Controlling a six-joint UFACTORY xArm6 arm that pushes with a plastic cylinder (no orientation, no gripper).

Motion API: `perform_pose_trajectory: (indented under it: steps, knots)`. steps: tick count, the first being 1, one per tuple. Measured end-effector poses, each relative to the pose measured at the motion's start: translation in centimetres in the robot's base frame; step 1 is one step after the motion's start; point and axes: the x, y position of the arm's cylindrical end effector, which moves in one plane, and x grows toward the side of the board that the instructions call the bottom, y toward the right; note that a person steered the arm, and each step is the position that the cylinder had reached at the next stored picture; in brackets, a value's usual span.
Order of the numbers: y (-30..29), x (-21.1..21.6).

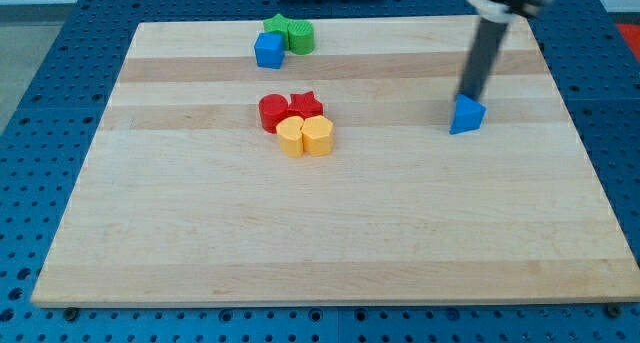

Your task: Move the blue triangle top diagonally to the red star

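The blue triangle (466, 114) lies on the wooden board (330, 233) at the view's right. My tip (467, 96) touches its top edge, the dark rod rising toward the view's top right. The red star (306, 105) sits near the board's middle, far to the left of the triangle. It is packed against a red round block (273, 113) on its left and two yellow blocks (305, 137) below it.
A blue cube (268, 50) sits at the view's top, touching a green star (277, 27) and a green round block (301, 37). The board lies on a blue perforated table (60, 73).
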Motion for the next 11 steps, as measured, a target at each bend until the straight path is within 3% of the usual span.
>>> perform_pose_trajectory:
  steps: [1, 2, 3, 4, 5, 7, 9, 10, 11]
  knots:
    - [-1.0, -1.2]
    - [4.3, -0.5]
    - [9.1, 3.1]
    - [8.2, 6.6]
    - [2.7, 6.9]
    - [-4.9, 0.4]
    - [0.3, 1.8]
    - [2.9, 0.5]
    - [1.7, -2.8]
